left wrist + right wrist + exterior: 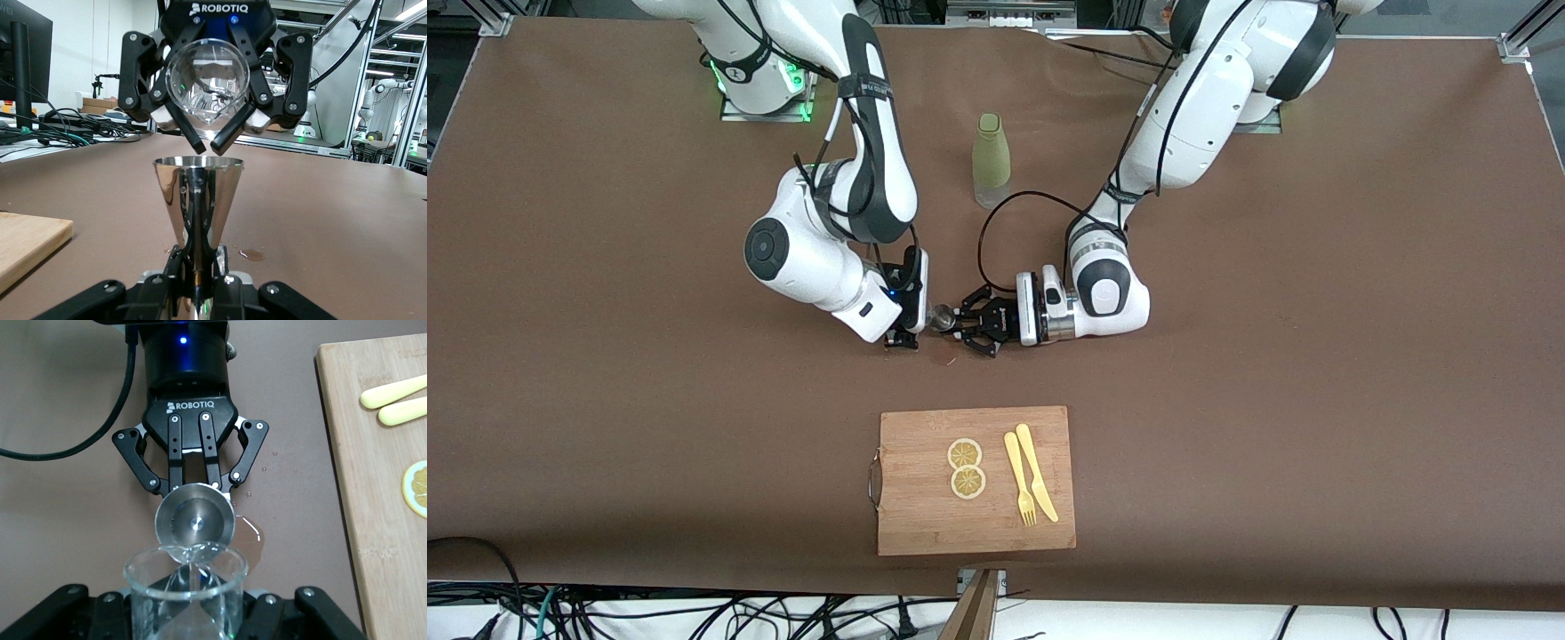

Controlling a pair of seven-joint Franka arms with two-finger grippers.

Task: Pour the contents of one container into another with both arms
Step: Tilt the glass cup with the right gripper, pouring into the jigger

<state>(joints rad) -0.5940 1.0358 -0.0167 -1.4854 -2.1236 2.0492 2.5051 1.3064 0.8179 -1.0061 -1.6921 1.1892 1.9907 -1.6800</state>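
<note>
My left gripper [198, 270] is shut on the narrow waist of the silvery hourglass jigger [198, 193], holding it upright just above the table. My right gripper [187, 610] is shut on the small clear glass tumbler [185, 587]. The tumbler [208, 83] is tipped steeply, with its lip right over the jigger's open top cone [195, 520]. No thread of clear liquid bridges the two in the right wrist view. In the front view the two grippers meet mid-table, the left gripper [953, 325] beside the right gripper [902, 340], with the jigger [942, 317] between them.
A small wet puddle [254, 531] lies on the brown tabletop under the jigger. The olive-green bottle [991, 160] stands farther from the front camera than the grippers. Nearer to it lies a wooden cutting board [925, 524] with two lemon slices [965, 454], a fork [1019, 480] and a knife [1037, 471].
</note>
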